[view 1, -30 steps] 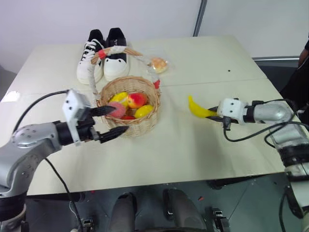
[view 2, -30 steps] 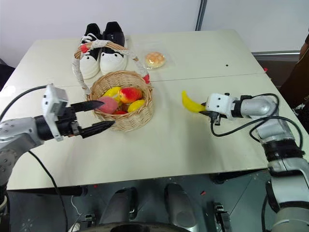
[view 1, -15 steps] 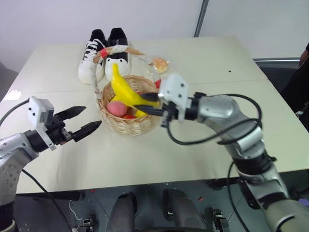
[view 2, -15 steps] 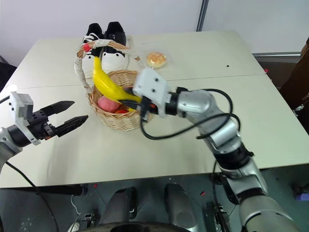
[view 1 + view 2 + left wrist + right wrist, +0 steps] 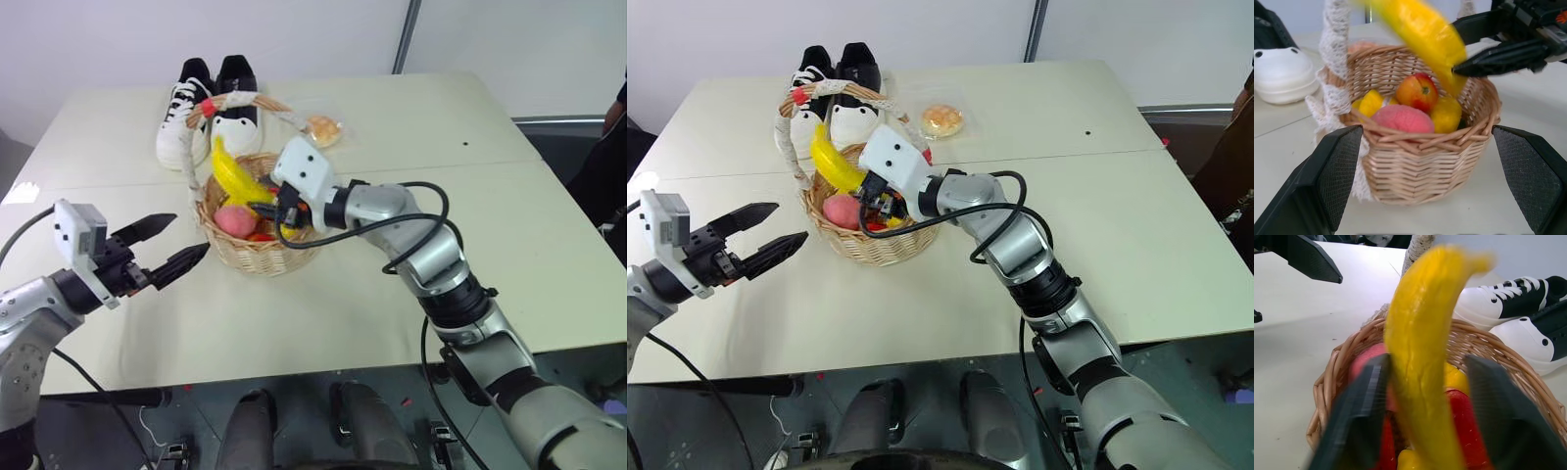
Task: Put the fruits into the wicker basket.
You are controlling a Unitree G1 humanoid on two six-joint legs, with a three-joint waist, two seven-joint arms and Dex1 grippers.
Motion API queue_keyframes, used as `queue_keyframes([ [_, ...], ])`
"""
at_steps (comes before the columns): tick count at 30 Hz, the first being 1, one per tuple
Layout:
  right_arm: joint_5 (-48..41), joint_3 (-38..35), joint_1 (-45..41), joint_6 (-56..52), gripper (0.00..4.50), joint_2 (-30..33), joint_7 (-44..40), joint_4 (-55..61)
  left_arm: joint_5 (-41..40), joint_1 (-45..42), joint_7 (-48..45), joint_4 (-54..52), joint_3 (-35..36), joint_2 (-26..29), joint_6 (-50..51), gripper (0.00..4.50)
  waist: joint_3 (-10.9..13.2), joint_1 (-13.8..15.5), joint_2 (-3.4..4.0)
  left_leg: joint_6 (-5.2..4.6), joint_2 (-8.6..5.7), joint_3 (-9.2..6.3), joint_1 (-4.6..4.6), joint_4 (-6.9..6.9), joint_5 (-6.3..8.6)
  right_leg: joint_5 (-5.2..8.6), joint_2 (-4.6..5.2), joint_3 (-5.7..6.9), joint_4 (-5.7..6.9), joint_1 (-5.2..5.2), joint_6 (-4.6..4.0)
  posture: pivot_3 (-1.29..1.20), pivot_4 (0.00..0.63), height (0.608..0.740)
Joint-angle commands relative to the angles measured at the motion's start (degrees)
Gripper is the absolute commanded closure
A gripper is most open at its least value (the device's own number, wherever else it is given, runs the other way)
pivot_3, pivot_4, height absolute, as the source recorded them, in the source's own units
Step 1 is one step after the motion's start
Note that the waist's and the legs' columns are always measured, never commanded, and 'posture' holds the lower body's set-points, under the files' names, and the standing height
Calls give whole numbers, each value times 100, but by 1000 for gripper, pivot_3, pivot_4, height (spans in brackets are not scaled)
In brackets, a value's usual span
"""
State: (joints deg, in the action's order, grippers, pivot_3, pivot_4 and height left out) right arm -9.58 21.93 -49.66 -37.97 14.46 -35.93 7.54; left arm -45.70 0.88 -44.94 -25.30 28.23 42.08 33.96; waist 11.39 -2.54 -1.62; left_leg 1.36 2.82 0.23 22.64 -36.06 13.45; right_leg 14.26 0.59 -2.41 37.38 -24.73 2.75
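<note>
The wicker basket (image 5: 263, 253) stands at mid-table with its white-wrapped handle (image 5: 186, 147) arching over it. Inside lie the pink peach (image 5: 1403, 119), a red-yellow fruit (image 5: 1418, 90) and some yellow pieces. The yellow banana (image 5: 235, 174) stands tilted over the basket's mouth, blurred. My right gripper (image 5: 266, 211) reaches in over the rim from the right. It is open: the banana rises between its spread fingers (image 5: 1359, 416), with a gap on one side. My left gripper (image 5: 186, 235) is open and empty, hovering left of the basket, apart from it.
A pair of black-and-white sneakers (image 5: 211, 113) sits behind the basket. A plastic-wrapped bun (image 5: 323, 129) lies to their right. The pale table (image 5: 490, 147) stretches out to the right, with a seam running across it.
My right arm swung the banana from the table's right side to above the basket, and its fingers have spread. My left gripper drew back from the basket rim toward the left.
</note>
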Motion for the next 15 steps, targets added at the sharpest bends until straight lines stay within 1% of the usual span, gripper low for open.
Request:
queue_keyframes([
  [1,-160,-276,95,192,995,232,-285,742,-92,-147,52,-162,6,-19,-115,0,0,7,0,0,0,0,0,0,0,0,0,1,0,0,0,0,150,740],
  [4,-616,-630,424,204,995,564,-685,1379,-94,-257,44,-152,-89,-32,-120,0,0,15,0,0,-1,-1,3,0,0,1,0,3,-2,1,3,0,150,740],
  [6,-1103,-1041,777,71,995,786,-918,1843,-145,-339,62,-153,-101,-73,-117,0,0,24,-1,0,-1,-1,3,-1,0,1,1,3,-2,2,4,0,150,740],
  [8,-1503,-1471,1140,-169,995,932,-919,2073,-205,-391,84,-165,-81,-126,-134,0,0,17,-1,0,-2,-2,1,-2,0,2,1,3,-3,4,5,0,150,740],
  [11,-1125,-1814,1338,-164,995,932,-215,1538,-306,-386,67,-126,0,-203,-185,0,0,-24,-1,0,0,2,-9,-2,0,0,-1,1,-2,8,2,0,150,740],
  [13,-971,-1857,1308,-29,995,901,1,1245,-354,-386,62,-119,-1,-227,-197,0,0,-25,-1,0,1,4,-16,-1,0,-4,-3,-1,2,9,-6,0,150,740],
  [15,-929,-1952,1170,92,995,639,287,762,-415,-412,82,-115,-28,-273,-216,0,0,-22,-1,0,2,0,-17,0,0,-4,-7,-1,2,8,-9,0,150,740],
])
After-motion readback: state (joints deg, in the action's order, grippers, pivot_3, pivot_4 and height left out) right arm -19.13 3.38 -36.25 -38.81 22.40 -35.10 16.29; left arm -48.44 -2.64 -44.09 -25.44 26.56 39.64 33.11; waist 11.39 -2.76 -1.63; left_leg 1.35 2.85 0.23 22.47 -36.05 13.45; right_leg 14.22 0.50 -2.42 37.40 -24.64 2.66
